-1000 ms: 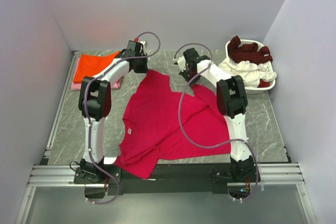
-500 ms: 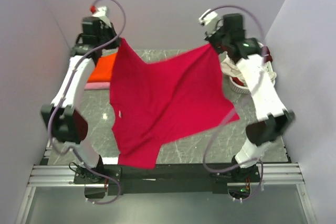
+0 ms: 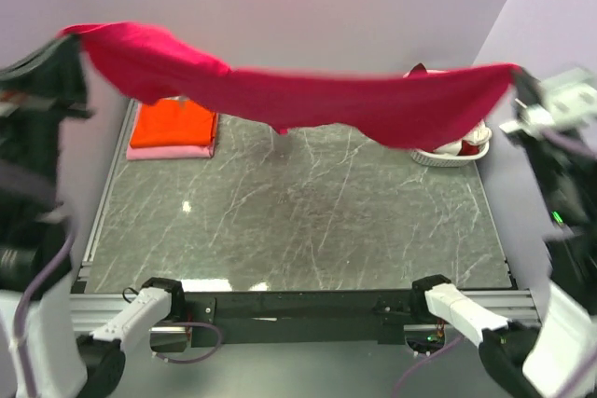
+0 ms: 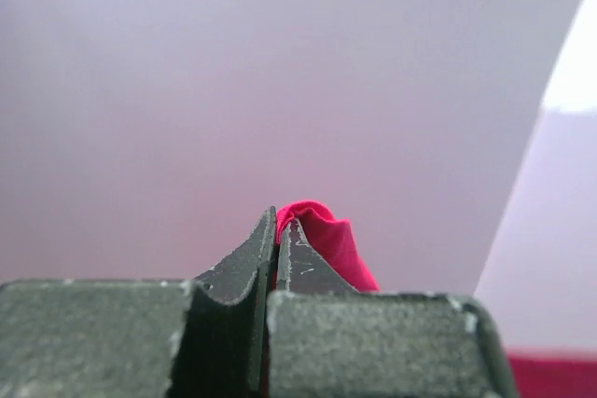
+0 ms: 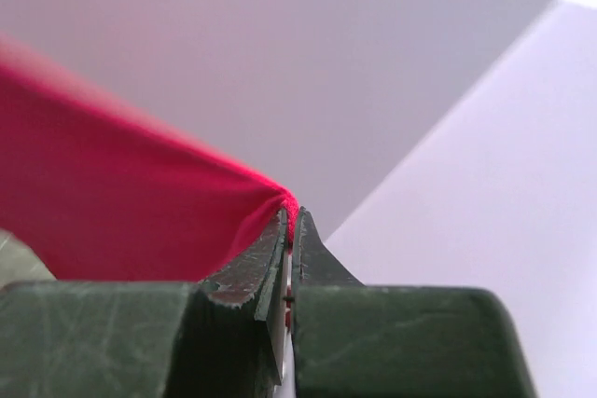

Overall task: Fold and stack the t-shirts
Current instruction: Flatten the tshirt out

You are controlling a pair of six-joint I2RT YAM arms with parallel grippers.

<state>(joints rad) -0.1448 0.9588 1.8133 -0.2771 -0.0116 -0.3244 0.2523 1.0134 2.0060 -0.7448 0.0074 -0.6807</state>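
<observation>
Crimson-pink and flung up: now holds shirt (image 3: pixel 308 100) high off the table (image 3: pixel 308 221), stretched wide, pinched tight in left gripper (image 4: pixel 276 226) and right gripper (image 5: pixel 290 221), ready to lay flat for folding.

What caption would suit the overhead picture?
Left hand and right hand hold a crimson-pink t-shirt spread wide above the table.

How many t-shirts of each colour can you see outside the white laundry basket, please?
crimson-pink t-shirt: 1, stretched in the air
orange t-shirt: 1, folded
pale pink t-shirt: 1, under the orange one
Total: 3
</observation>
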